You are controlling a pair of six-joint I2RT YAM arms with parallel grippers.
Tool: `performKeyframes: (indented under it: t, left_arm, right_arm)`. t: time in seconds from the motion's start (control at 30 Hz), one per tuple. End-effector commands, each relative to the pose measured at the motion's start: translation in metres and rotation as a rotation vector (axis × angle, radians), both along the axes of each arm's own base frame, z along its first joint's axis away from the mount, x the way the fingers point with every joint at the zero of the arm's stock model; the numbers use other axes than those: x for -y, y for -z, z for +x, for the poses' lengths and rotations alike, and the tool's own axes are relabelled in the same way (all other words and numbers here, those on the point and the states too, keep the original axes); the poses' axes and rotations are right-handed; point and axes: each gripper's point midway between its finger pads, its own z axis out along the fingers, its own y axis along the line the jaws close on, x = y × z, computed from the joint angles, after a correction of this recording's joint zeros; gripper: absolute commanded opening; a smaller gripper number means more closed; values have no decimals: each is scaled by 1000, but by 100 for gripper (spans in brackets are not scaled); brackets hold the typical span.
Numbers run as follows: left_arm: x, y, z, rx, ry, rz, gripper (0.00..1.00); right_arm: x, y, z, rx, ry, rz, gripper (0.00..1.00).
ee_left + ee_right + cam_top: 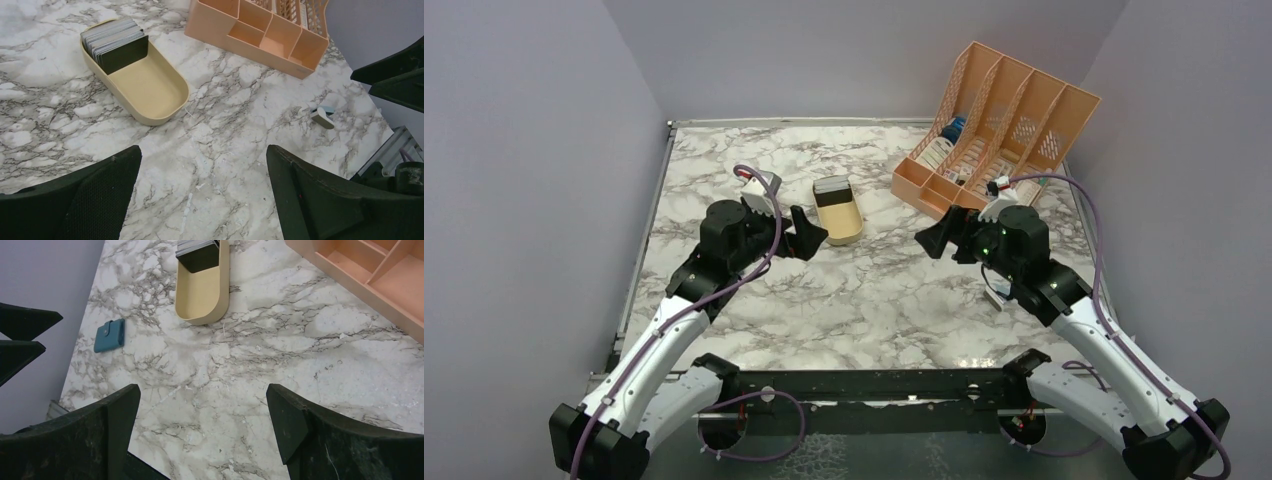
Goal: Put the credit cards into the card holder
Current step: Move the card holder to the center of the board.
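The credit cards [112, 40] stand on edge as a stack, dark card in front, at the far end of a tan oval tray [150, 90]. The stack also shows in the top view as the cards [831, 187] and in the right wrist view as the cards [197, 250]. The card holder [109, 335], teal-blue and folded shut, lies flat on the marble left of the tray; the top view does not show it. My left gripper [809, 238] hangs open just left of the tray. My right gripper [936, 240] hangs open to its right. Both are empty over bare marble, as the left gripper [202, 155] and right gripper [202, 390] show.
An orange slotted file rack [994, 125] stands at the back right with a few items in it. A small grey and pale blue object [322, 116] lies on the marble near the right arm. Grey walls close in the table on the left, back and right.
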Motion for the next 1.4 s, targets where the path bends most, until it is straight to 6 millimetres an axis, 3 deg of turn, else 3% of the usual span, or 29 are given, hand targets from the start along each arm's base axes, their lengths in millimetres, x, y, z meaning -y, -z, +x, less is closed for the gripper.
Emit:
performKeyframes:
  t: [0.0,0.4,0.63,0.87,1.17,1.37]
  left_arm:
    - [-1,-7,1,39,5,1,99]
    - [-70,3,39,13,-451,127,99]
    - [-124,48,60,-184,-741,277,94]
    - [-176,88,72,-369,-999,137,87]
    - [-208,147,66,-569,-1154,92,85]
    - [-211,176,61,-651,-1206,75,85]
  right_arm:
    - [7,-15,6,37,45,4,100]
    - [0,-6,7,10,16,6,100]
    - [-6,-7,6,26,-29,2,100]
    - [-4,-9,5,38,-38,-18,100]
    - [1,-6,1,30,-21,-23,100]
    - [3,-6,1,35,-17,-31,100]
